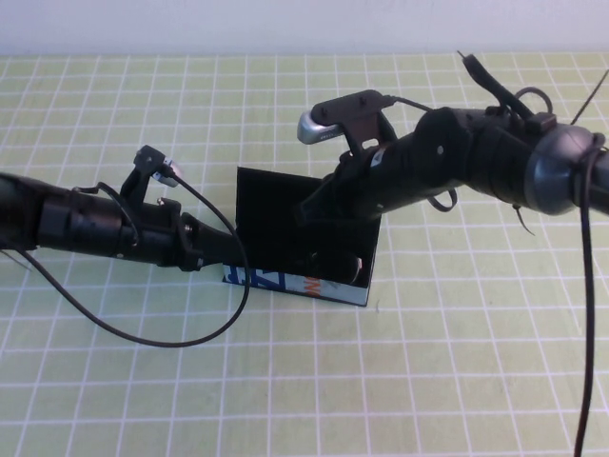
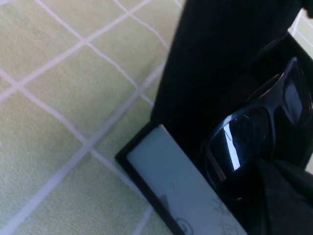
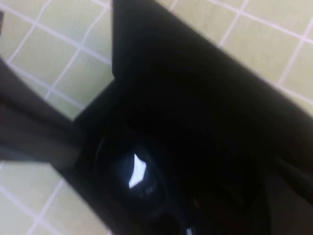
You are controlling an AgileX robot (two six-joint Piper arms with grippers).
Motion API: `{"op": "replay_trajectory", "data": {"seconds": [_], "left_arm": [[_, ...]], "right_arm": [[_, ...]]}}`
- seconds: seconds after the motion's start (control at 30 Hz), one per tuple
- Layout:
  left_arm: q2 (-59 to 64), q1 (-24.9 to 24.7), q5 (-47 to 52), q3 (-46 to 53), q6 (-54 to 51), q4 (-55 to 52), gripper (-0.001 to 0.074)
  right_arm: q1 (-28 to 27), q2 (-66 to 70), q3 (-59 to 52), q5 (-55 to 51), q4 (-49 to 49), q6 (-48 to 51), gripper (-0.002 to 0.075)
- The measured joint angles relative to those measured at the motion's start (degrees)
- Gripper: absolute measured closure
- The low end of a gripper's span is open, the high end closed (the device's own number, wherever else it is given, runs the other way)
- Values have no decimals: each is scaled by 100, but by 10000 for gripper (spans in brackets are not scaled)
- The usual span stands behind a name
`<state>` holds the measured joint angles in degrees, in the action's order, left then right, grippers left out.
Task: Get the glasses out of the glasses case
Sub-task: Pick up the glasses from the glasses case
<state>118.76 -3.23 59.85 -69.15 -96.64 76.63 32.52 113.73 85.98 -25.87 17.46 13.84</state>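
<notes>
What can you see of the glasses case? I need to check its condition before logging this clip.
The glasses case is a rectangular box, open, its matte black lid hinged upright at the far side. The near wall is pale blue with blue, white and orange print. Its lining is black, and the glasses lie inside. It rests on the checked green cloth. The left gripper is at its left end; the right gripper, shut, reaches into it.

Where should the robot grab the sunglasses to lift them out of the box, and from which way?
Probably by the thick frame of the glasses, coming from above, since they lie inside the open glasses case with its lid raised behind. The right gripper, shut, already reaches down into the case. The left gripper sits at the case's left end.
</notes>
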Motion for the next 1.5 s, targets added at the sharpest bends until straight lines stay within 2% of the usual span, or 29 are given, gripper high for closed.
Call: {"op": "replay_trajectory", "data": {"seconds": [0.33,0.53,0.73,0.93,1.03,1.23,1.5], "left_arm": [[0,0,13,0,0,-24,739],[0,0,13,0,0,-33,739],[0,0,26,0,0,-50,739],[0,0,36,0,13,-73,739],[0,0,36,0,16,-73,739],[0,0,36,0,27,-73,739],[0,0,36,0,27,-73,739]], "right_arm": [[-292,1223,1605,-1401,75,-251,742],[-334,1348,1999,-1979,51,13,742],[-323,1196,2393,-2979,193,834,742],[-164,1051,2550,-4061,368,2109,736],[10,1051,2550,-4338,175,2688,689],[232,1062,2550,-4270,-327,3073,484],[230,1180,2550,-3680,-393,3174,447]]}}
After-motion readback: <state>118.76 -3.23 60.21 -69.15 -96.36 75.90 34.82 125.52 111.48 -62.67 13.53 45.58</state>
